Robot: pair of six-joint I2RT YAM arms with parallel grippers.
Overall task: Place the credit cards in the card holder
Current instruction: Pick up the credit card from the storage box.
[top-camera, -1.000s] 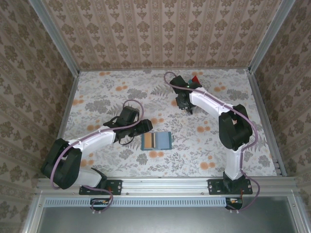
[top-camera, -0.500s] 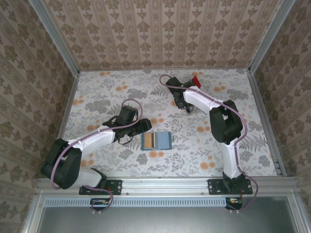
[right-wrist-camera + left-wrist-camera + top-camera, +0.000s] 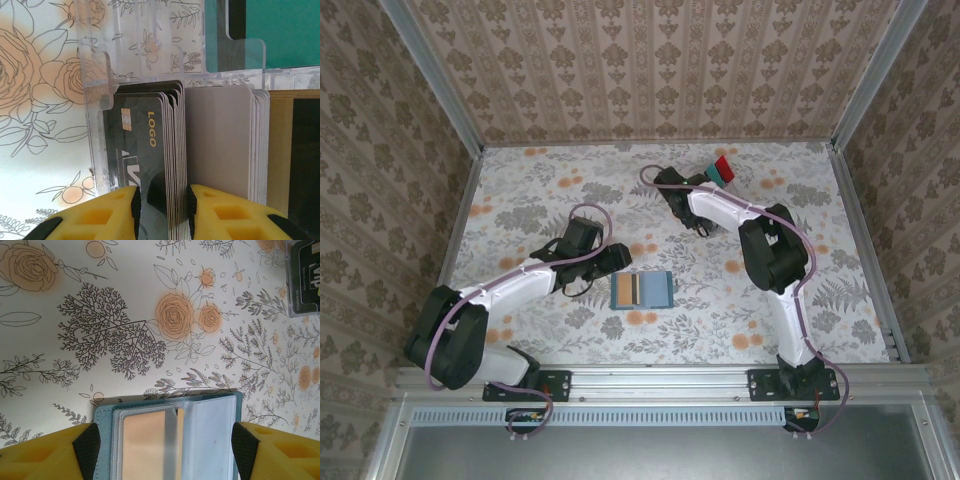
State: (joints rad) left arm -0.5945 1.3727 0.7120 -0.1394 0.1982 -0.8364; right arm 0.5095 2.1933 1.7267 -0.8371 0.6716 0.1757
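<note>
The card holder (image 3: 642, 289) lies open on the table, teal outside and pale blue-grey inside. A tan credit card (image 3: 145, 445) sits in its left clear pocket. My left gripper (image 3: 166, 452) is open, its pads over the card holder's (image 3: 212, 440) two side edges. I cannot tell if they touch it. My right gripper (image 3: 162, 195) is open over a clear tray (image 3: 95, 125). It straddles the front bunch of several upright credit cards (image 3: 172, 150). A dark card marked LOGO (image 3: 135, 140) faces its left pad, and a gap shows there. More greyish cards (image 3: 220, 140) stand behind.
Red and teal pieces (image 3: 720, 168) stand in the clear tray's far end, beside the right arm's wrist (image 3: 670, 182). The left wrist view catches the tray's corner with a dark card (image 3: 305, 275). Metal rails (image 3: 865, 250) and patterned walls border the floral table.
The right arm has swung its elbow and wrist leftward, uncovering the red and teal pieces. The left arm and the card holder have stayed put.
</note>
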